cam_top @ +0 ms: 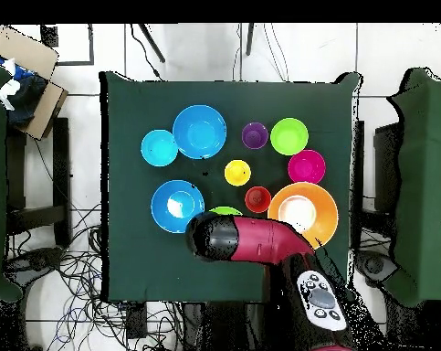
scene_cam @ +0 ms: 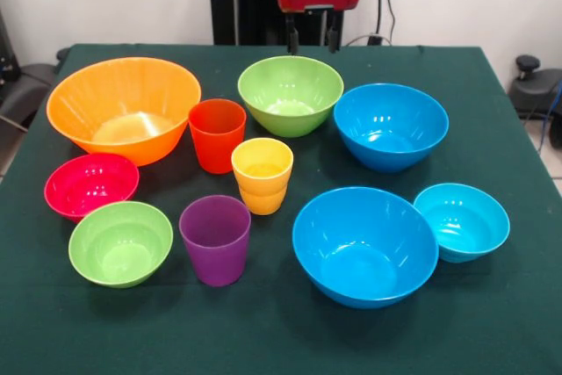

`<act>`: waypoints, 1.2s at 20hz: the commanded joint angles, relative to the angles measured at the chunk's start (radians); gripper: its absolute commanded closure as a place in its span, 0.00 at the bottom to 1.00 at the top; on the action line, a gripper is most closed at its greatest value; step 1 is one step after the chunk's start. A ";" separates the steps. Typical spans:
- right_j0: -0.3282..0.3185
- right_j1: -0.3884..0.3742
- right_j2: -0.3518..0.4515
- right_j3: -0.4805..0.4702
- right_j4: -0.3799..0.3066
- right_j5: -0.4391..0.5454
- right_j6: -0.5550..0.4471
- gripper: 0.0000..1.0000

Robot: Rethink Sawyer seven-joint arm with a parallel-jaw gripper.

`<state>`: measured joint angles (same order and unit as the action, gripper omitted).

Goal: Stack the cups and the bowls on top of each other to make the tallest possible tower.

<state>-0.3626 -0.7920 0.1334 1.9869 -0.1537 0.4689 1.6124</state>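
Observation:
All bowls and cups stand apart on the green table point(scene_cam: 492, 322); nothing is stacked. The huge orange-yellow bowl point(scene_cam: 123, 107) is far left, with the medium green bowl point(scene_cam: 290, 94) at the far middle. Two large blue bowls point(scene_cam: 390, 126) point(scene_cam: 364, 245) are on the right, beside the small light-blue bowl point(scene_cam: 462, 220). The pink-red bowl point(scene_cam: 90, 184) and small green bowl point(scene_cam: 120, 242) are near left. The orange-red cup point(scene_cam: 217, 133), yellow cup point(scene_cam: 262, 175) and purple cup point(scene_cam: 216, 239) stand in the middle. My gripper point(scene_cam: 313, 39) hangs open and empty just behind and above the medium green bowl. In the overhead view my arm point(cam_top: 251, 239) covers most of that bowl point(cam_top: 225, 211).
A cardboard box point(cam_top: 23, 50) lies on the floor off one table corner. Cables point(cam_top: 59, 265) trail beside the table. Green-covered furniture point(cam_top: 425, 183) stands at both sides.

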 commanded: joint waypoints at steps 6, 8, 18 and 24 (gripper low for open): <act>0.014 0.011 0.073 0.069 -0.072 -0.064 0.039 0.00; 0.007 0.016 0.080 0.084 -0.071 -0.077 0.039 0.00; 0.011 0.029 0.090 0.120 -0.069 -0.104 0.044 0.00; 0.031 0.065 0.068 0.094 -0.079 -0.117 0.056 0.00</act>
<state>-0.3576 -0.7997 0.1340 2.0466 -0.1579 0.4323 1.6124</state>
